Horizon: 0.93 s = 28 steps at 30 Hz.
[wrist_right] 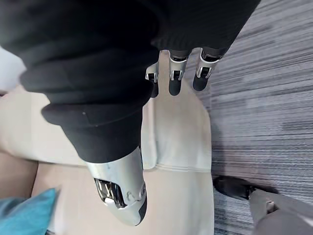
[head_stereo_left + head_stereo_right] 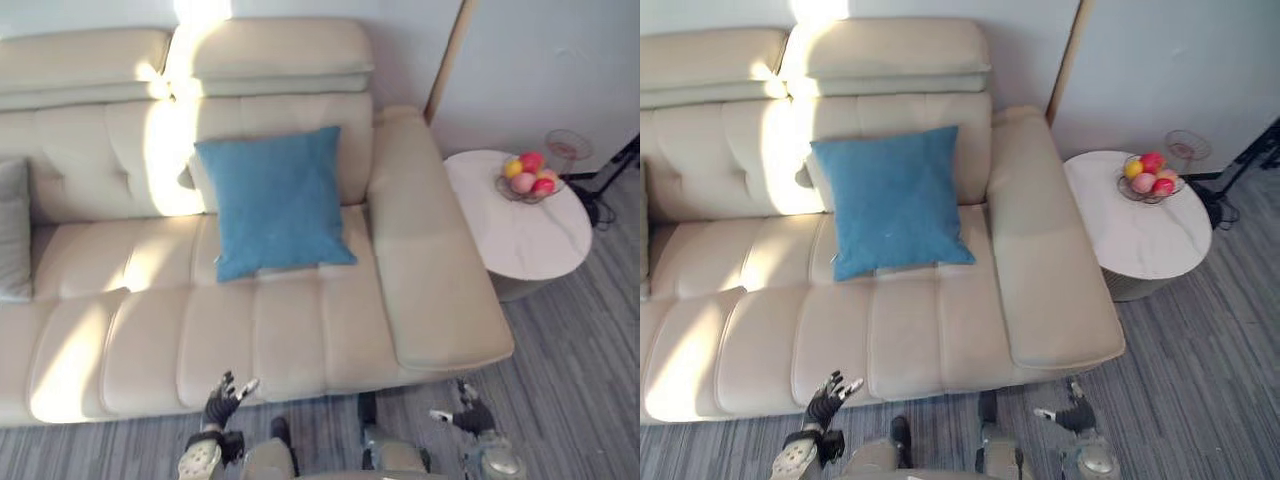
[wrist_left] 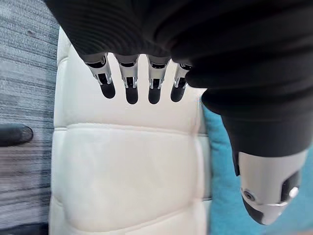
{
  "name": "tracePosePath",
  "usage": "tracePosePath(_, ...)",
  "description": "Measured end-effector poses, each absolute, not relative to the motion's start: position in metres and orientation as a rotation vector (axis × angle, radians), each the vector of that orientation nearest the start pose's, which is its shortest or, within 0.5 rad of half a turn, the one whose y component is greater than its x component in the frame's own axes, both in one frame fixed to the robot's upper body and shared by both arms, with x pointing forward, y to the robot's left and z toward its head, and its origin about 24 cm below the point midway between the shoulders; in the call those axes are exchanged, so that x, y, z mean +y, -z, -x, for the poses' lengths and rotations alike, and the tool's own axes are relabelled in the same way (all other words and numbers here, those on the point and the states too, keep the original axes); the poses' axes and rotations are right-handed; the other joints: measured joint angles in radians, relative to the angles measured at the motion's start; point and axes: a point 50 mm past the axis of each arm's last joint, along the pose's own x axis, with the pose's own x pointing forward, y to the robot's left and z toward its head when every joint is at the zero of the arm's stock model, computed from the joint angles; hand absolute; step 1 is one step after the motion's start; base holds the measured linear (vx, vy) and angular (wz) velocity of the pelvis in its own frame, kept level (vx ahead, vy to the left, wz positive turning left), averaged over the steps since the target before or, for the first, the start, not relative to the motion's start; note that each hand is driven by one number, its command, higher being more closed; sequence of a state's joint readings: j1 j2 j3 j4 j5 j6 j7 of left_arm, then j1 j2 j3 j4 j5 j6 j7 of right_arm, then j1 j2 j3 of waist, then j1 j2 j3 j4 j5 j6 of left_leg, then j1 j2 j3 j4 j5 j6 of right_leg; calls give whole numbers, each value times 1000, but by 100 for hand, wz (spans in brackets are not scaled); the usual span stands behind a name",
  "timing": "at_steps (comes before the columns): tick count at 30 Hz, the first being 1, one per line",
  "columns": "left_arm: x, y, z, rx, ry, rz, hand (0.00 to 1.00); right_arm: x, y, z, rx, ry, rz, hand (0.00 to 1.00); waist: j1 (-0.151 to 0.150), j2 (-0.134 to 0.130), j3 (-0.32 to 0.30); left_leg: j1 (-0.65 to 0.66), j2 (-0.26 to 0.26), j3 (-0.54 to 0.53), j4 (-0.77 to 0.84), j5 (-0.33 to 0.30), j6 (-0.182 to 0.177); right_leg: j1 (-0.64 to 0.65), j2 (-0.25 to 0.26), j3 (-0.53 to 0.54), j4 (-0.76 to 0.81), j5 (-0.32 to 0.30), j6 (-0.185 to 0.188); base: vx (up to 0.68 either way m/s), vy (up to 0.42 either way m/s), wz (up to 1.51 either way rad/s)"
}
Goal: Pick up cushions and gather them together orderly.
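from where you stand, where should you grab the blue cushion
Probably by its bottom left corner, coming from the front. The blue cushion leans tilted against the sofa backrest, bottom edge on the seat, facing you. The open left hand is the closer one.

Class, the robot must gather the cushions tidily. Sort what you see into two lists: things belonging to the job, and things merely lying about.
Belonging to the job:
blue cushion
grey cushion
sofa they rest on
left hand, open
right hand, open

Merely lying about:
round side table
fruit bowl on it
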<state>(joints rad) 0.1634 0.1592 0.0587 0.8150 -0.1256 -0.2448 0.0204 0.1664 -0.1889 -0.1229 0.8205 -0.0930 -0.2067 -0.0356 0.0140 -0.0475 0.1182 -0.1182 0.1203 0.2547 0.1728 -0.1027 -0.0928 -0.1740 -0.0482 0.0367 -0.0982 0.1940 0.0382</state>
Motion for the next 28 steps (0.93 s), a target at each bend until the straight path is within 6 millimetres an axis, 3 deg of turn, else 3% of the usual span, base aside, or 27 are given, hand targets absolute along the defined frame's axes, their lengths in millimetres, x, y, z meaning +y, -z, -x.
tracePosePath(2, 230, 125, -122, 726, -243, -52, 0, -245, 125, -119, 787, 184, 246, 0, 0, 1, 0, 17, 3, 24, 8, -6, 4, -9, 0, 11, 34, -15, 15, -14, 47, -41)
tracePosePath(3, 232, 124, -125, 717, -247, -55, 0, -246, 126, -118, 795, 175, 252, 0, -2, 5, -1, 11, 12, 45, 19, 10, 22, -46, -8, -16, 106, -63, 52, -57, 26, -28)
tracePosePath(4, 231, 123, -126, 713, -246, -51, 0, -247, 125, -119, 798, 176, 257, 0, -1, 20, 1, 4, 34, 56, 20, 13, 26, -75, -8, -41, 177, -96, 60, -87, -11, -12)
tracePosePath(5, 231, 123, -128, 707, -245, -53, 0, -245, 126, -122, 803, 167, 254, 0, -4, 30, 6, 6, 43, 52, 25, 15, 27, -146, -25, -85, 425, -177, 38, -52, -73, 24)
tracePosePath(6, 230, 122, -129, 705, -238, -57, 0, -240, 131, -115, 831, 150, 246, 0, -7, 14, 3, 22, 30, 31, 47, 14, 28, -186, -72, -85, 743, -297, 42, -6, -127, 49)
tracePosePath(7, 231, 121, -130, 700, -239, -61, 0, -237, 133, -111, 845, 150, 232, 0, -8, 7, 5, 20, 20, 16, 68, 14, 28, -184, -97, -70, 865, -331, 62, 29, -148, 76)
tracePosePath(8, 234, 119, -131, 692, -241, -69, 0, -233, 135, -108, 857, 152, 215, 0, -9, -19, -4, 5, 8, -3, 98, 14, 27, -177, -112, -39, 923, -343, 85, 10, -165, 64)
tracePosePath(9, 234, 118, -134, 681, -242, -69, 0, -232, 136, -107, 862, 153, 209, 0, -10, -35, -8, -14, -2, -15, 122, 13, 25, -179, -99, -27, 913, -353, 110, -51, -136, 48)
tracePosePath(10, 226, 117, -139, 664, -245, -44, 0, -236, 134, -112, 847, 159, 220, 0, 5, -12, -12, -44, 23, -35, 122, 18, 23, -165, -66, -34, 841, -356, 116, -89, -163, 16)
tracePosePath(11, 217, 119, -138, 663, -239, -20, 0, -239, 130, -122, 818, 162, 230, 0, 27, 32, -25, -56, 64, -32, 92, 43, -1, -116, -35, -31, 747, -395, 112, -210, -272, 10)
tracePosePath(12, 213, 115, -146, 634, -236, -15, 0, -235, 123, -140, 762, 158, 216, 0, 29, 4, -3, -98, 54, -30, 110, 62, -8, -106, -44, -30, 681, -465, 63, -224, -280, 4)
tracePosePath(13, 212, 113, -150, 623, -231, -12, 0, -234, 122, -145, 748, 158, 211, 0, 34, 1, 2, -116, 56, -31, 122, 64, -12, -100, -38, -37, 644, -480, 33, -299, -242, 10)
tracePosePath(14, 203, 114, -153, 625, -209, 2, 0, -237, 115, -158, 709, 164, 217, 0, 33, 56, 21, -151, 100, -61, 137, 77, -33, -78, 10, -58, 570, -431, -2, -236, -110, -3)
tracePosePath(15, 200, 115, -153, 628, -196, 6, 0, -238, 114, -162, 699, 175, 206, 0, 34, 83, 26, -156, 129, -69, 119, 93, -44, -64, 43, -68, 518, -393, -17, -288, -106, -12)
tracePosePath(16, 201, 117, -147, 641, -208, 11, 0, -238, 112, -165, 690, 186, 197, 0, 34, 93, 24, -143, 140, -69, 55, 152, -56, -63, 61, -71, 476, -355, -34, -216, -85, -7)
tracePosePath(17, 201, 117, -148, 639, -207, 11, 0, -241, 111, -166, 684, 208, 190, 0, 28, 90, 25, -140, 135, -76, 25, 166, -64, -71, 57, -84, 448, -330, -50, -220, -84, 9)
tracePosePath(18, 200, 116, -151, 632, -203, 11, 0, -246, 110, -165, 682, 249, 170, 0, 22, 86, 28, -156, 116, -78, 85, 141, -35, -89, 40, -91, 439, -313, -63, -188, -59, 26)
tracePosePath(20, 200, 113, -156, 618, -199, 9, 0, -254, 110, -161, 691, 287, 170, 0, 19, 63, 42, -151, 72, -74, 213, 57, 18, -95, 7, -87, 399, -280, -65, -211, -39, 22)
tracePosePath(22, 200, 114, -155, 623, -199, 8, 0, -259, 114, -153, 729, 300, 180, 0, 15, 72, 37, -91, 60, -67, 249, -20, 21, -89, -2, -84, 360, -248, -53, -163, 48, 3)
tracePosePath(23, 201, 114, -153, 626, -200, 8, 0, -260, 115, -152, 739, 303, 182, 0, 9, 77, 34, -62, 51, -67, 225, -34, 19, -87, -2, -83, 345, -239, -42, -168, 141, 6)
tracePosePath(24, 201, 115, -152, 631, -200, 7, 0, -263, 117, -147, 758, 321, 173, 0, -4, 108, 15, 20, 33, -69, 45, -52, 2, -82, 5, -90, 296, -203, -20, -122, 137, 5)
tracePosePath(28, 206, 111, -160, 613, -198, -17, 0, -261, 125, -132, 811, 327, 154, 0, -5, 91, 0, 65, -25, -61, -105, 1, 11, -12, -33, -94, 109, -78, 17, -82, 113, 9)
